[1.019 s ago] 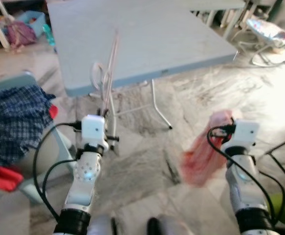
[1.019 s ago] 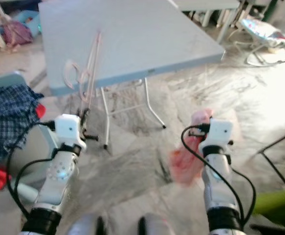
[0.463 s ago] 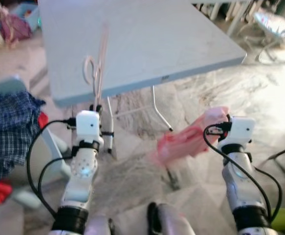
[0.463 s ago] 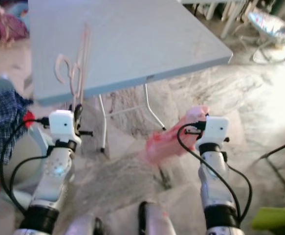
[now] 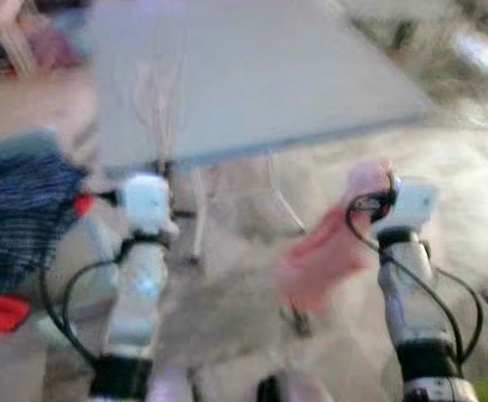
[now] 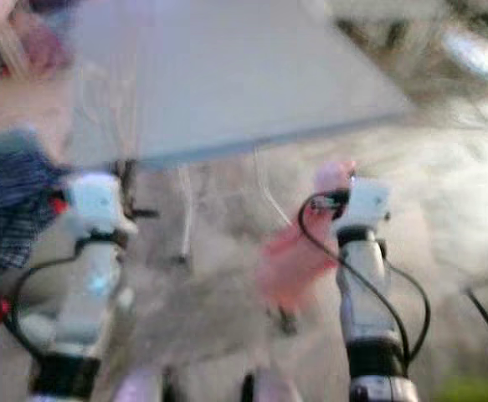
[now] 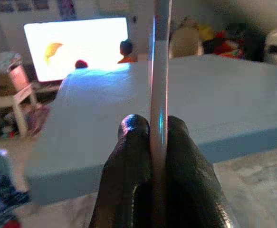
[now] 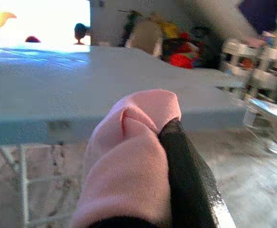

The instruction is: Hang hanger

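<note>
Risk, judged: head views blurred, robot apparently walking; hanger (image 7: 159,85), thin and edge-on between left gripper (image 7: 152,130) fingers, could twist or slip, or strike table (image 7: 233,95) edge just ahead.

Left gripper clamped on hanger; long axis near upright, top rising before table.

Right gripper (image 8: 169,130) clamped on pink cloth (image 8: 128,156), drooping floorward.

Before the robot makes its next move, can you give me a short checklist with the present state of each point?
1. Left gripper holds the hanger: ok, the fingers pinch it.
2. Right gripper holds the pink cloth: ok.
3. Head views sharp enough to aim: not ok, blurred.
4. Table ahead of both arms: ok.
5. Rail or hook to hang on: cannot tell.
</note>
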### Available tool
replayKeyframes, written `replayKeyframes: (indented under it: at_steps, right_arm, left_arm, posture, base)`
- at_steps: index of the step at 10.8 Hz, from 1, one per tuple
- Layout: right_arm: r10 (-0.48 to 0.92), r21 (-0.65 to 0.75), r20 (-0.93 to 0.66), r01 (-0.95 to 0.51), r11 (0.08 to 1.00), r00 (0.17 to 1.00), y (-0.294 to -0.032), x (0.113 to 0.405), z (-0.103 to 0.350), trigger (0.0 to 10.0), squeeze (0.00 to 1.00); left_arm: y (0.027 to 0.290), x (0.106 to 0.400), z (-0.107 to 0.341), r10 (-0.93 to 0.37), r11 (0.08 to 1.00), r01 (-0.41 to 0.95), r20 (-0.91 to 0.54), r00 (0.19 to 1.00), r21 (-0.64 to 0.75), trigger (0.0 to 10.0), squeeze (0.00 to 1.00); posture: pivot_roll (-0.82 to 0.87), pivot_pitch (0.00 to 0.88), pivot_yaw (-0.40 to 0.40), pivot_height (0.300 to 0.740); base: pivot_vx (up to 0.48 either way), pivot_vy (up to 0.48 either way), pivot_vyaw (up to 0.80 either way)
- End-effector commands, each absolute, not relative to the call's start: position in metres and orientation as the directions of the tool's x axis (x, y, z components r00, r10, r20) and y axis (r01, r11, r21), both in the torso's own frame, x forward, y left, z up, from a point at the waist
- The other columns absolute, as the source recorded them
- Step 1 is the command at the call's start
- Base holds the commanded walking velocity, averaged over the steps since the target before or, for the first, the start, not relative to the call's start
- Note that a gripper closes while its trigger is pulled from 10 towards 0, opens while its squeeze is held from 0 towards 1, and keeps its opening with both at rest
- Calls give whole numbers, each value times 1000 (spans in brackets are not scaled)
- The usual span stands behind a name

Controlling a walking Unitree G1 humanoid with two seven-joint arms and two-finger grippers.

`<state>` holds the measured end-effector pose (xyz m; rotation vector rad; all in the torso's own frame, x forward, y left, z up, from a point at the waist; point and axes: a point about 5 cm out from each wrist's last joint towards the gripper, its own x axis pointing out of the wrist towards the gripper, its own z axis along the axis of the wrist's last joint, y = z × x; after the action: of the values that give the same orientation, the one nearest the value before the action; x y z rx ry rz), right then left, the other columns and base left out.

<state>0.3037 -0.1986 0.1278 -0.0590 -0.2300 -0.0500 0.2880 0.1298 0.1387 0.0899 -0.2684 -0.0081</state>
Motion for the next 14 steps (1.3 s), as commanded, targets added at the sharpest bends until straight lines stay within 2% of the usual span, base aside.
replayKeyframes:
  at_steps: [1,5,9,11,13,14]
  right_arm:
    - [-14,-48,270,28,998,963,-191,305,139,10000,0]
    - [35,-68,299,-15,998,954,-186,301,147,10000,0]
    - [94,-109,348,-59,992,933,-177,307,164,10000,0]
    - [92,-77,404,-66,995,910,-172,329,187,10000,0]
    - [49,5,457,-58,998,888,-163,376,235,10000,0]
    - [26,31,488,-47,998,873,-165,395,274,10000,0]
  left_arm:
    - [141,287,144,9,995,-36,274,962,93,10000,0]
    - [144,284,140,34,991,-64,245,969,115,10000,0]
    - [143,284,139,32,990,-63,234,972,125,10000,0]
    - [141,284,136,21,990,-50,217,976,132,10000,0]
    - [137,287,137,11,990,-40,213,977,134,10000,0]
    - [135,288,139,10,990,-40,217,976,134,10000,0]
  posture:
    - [8,191,-32,740]
    - [10,199,-32,740]
    - [14,198,-30,740]
    - [17,200,-27,740]
    - [34,193,-28,740]
    - [51,189,-38,740]
  base:
    - [465,0,450]
    - [415,0,402]
    - [0,0,484]
    - [0,0,456]
    - [0,0,0]
    - [0,0,0]
